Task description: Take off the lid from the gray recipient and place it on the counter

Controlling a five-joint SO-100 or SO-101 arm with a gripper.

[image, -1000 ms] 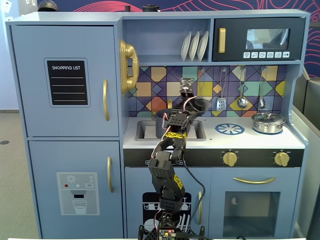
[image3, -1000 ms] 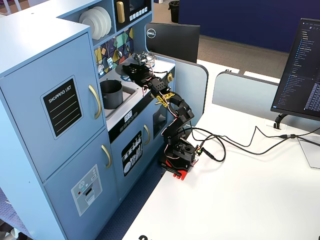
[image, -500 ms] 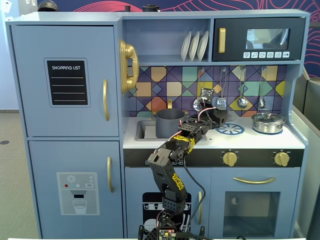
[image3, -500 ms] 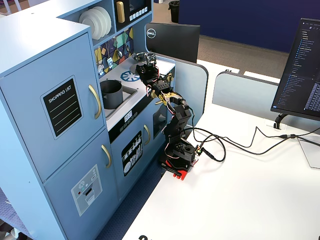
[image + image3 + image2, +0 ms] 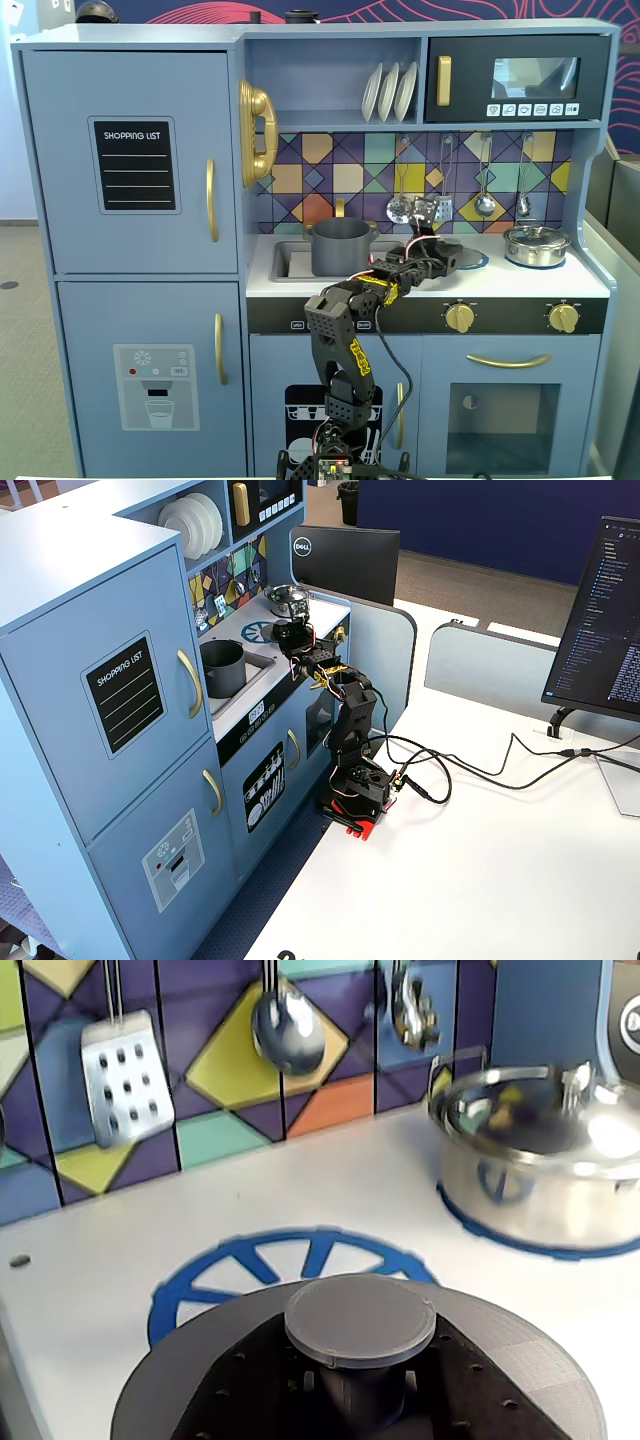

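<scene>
The dark-gray lid point(image 5: 520, 1360) fills the bottom of the wrist view, its round knob point(image 5: 360, 1320) in the middle. My gripper point(image 5: 365, 1392) is shut on the knob's stem, with a dark finger point(image 5: 250, 1390) on each side. The lid sits low over the blue burner mark point(image 5: 230, 1270) on the white counter point(image 5: 120, 1240); I cannot tell if it touches. The gray recipient point(image 5: 340, 246) stands open in the sink, left of my gripper point(image 5: 445, 252) in a fixed view. It also shows in a fixed view point(image 5: 222, 668), with my gripper point(image 5: 290, 635) beyond it.
A shiny silver pot with its lid point(image 5: 540, 1170) stands on the right burner mark, close to the right of the held lid; it also shows in a fixed view point(image 5: 536, 243). Utensils point(image 5: 120, 1075) hang on the tiled back wall. The sink point(image 5: 290, 262) lies at the left.
</scene>
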